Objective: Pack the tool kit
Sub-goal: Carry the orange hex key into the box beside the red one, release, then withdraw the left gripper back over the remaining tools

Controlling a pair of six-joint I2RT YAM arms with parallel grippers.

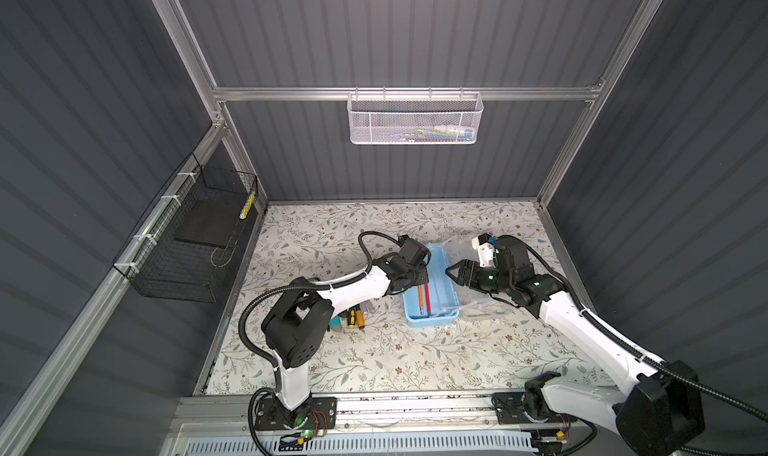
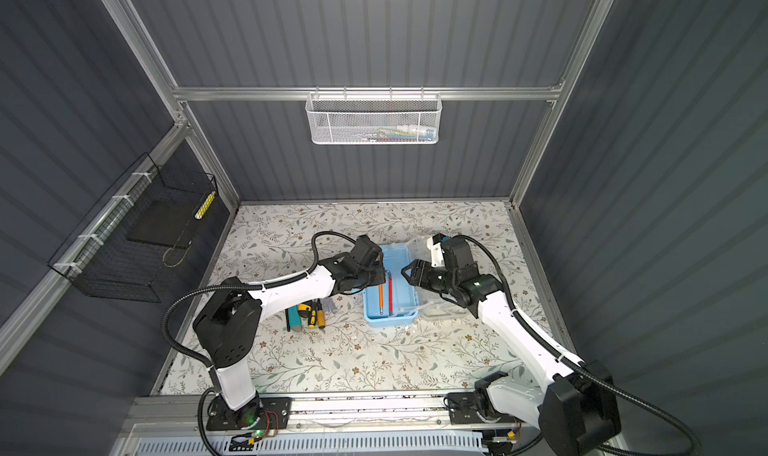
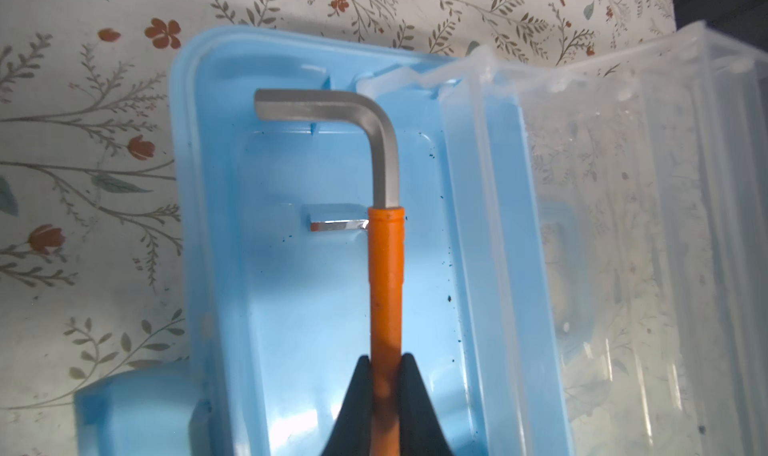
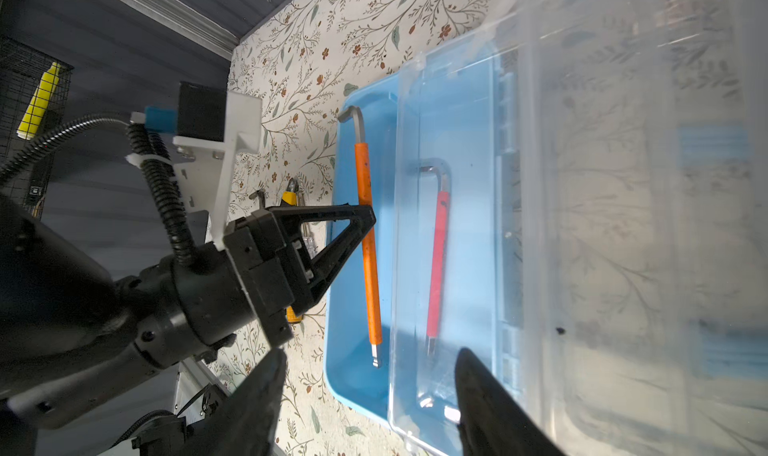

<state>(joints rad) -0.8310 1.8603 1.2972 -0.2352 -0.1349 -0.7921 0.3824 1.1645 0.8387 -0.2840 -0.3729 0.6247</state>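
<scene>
One hex key in left hand

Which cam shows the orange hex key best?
Right wrist view: the whole orange hex key, bend to tip, with the left gripper shut on its middle. Left wrist view shows only the bend and upper sleeve, close up. Both top views show a short, small stretch.

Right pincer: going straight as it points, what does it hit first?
The right pincer would probably meet the clear tray's rim in the light-blue box, beside the orange hex key; depth unclear.
</scene>
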